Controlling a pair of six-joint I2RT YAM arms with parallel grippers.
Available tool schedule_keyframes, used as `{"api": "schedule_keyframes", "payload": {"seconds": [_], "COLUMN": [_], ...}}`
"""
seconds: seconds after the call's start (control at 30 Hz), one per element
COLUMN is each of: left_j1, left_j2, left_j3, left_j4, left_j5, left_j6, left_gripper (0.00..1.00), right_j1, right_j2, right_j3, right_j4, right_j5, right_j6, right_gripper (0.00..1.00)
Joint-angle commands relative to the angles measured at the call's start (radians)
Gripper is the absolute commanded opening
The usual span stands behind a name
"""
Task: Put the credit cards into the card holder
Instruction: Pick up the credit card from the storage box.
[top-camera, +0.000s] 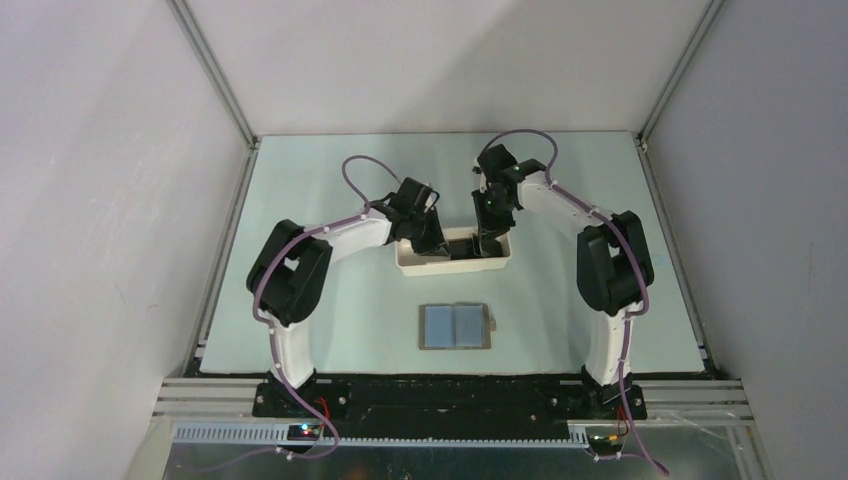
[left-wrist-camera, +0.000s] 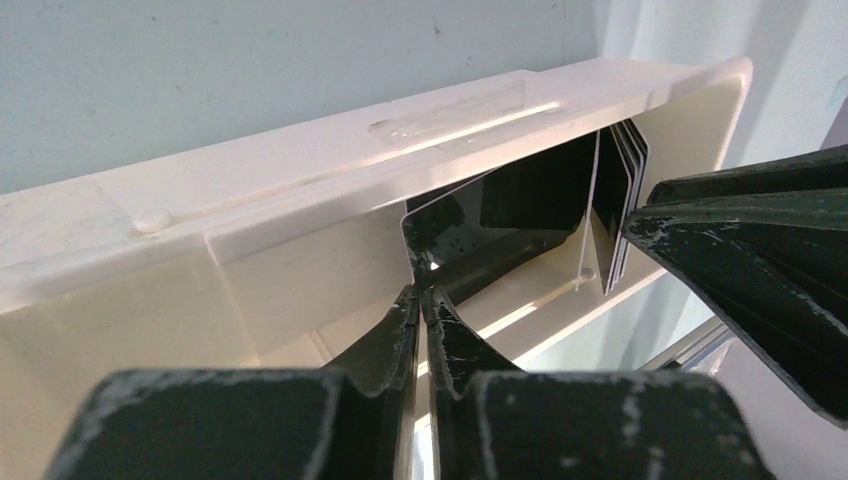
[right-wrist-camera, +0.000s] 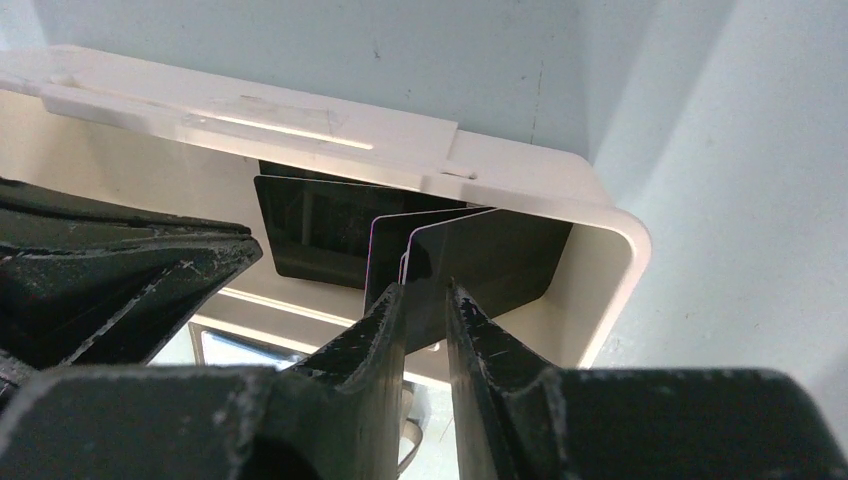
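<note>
Nearest us, we list the black base plate (top-camera: 450, 398) that carries both arms at the near edge of the table (top-camera: 330, 330). Next comes the card holder (top-camera: 456, 326): open flat, light blue pockets up, closing tab on its right side, well apart from both grippers. Beyond it lies a long white tray (top-camera: 455, 266), set left to right at mid-table, with both arms bent down into it.

Contents of the tray: the credit cards (right-wrist-camera: 315, 230), dark, standing on edge and leaning, several of them packed together at one end. Every card we see is inside the tray.

Left gripper (left-wrist-camera: 421, 298): jaws almost together on the lower corner of one tilted card (left-wrist-camera: 500, 215).

Right gripper (right-wrist-camera: 425, 300): jaws narrow, with a dark card's lower edge in the gap. We cannot tell whether they press it.

Obstructions: in the left wrist view, a finger of the right gripper covers the right side and part of the packed cards. In the right wrist view, the left gripper's black bulk covers the tray's left part. From above, both grippers hide the cards only in part.

Surroundings: white enclosure walls (top-camera: 100, 200) and purple cables (top-camera: 352, 172) looping over each arm.
</note>
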Motion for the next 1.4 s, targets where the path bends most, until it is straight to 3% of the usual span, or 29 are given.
{"api": "schedule_keyframes", "payload": {"seconds": [0.0, 0.23, 0.47, 0.73, 0.9, 1.1, 1.37], "left_j1": [-0.004, -0.005, -0.005, -0.015, -0.025, -0.048, -0.090], "left_j2": [0.013, 0.019, 0.024, 0.003, -0.020, -0.008, 0.051], "left_j3": [-0.007, -0.004, 0.000, 0.019, 0.079, 0.177, 0.249], "left_j4": [0.000, 0.000, -0.002, -0.002, 0.000, 0.002, 0.002], "left_j5": [-0.003, 0.002, 0.006, 0.018, 0.045, 0.076, 0.076], "left_j6": [0.024, 0.027, 0.026, 0.027, 0.013, -0.017, -0.038], "left_gripper": [0.09, 0.08, 0.07, 0.07, 0.10, 0.24, 0.29], "right_j1": [-0.017, -0.061, -0.107, -0.133, -0.155, -0.172, -0.179], "right_j2": [-0.045, -0.077, -0.098, -0.105, -0.124, -0.127, -0.130], "right_j3": [0.017, -0.032, -0.077, -0.110, -0.127, -0.130, -0.137], "right_j4": [-0.018, 0.001, 0.027, 0.050, 0.065, 0.062, 0.065], "right_j5": [0.005, -0.049, -0.113, -0.183, -0.213, -0.212, -0.218], "right_j6": [-0.018, -0.015, -0.012, -0.007, 0.002, -0.002, -0.001], "right_gripper": [0.25, 0.30, 0.45, 0.46, 0.36, 0.23, 0.22]}}
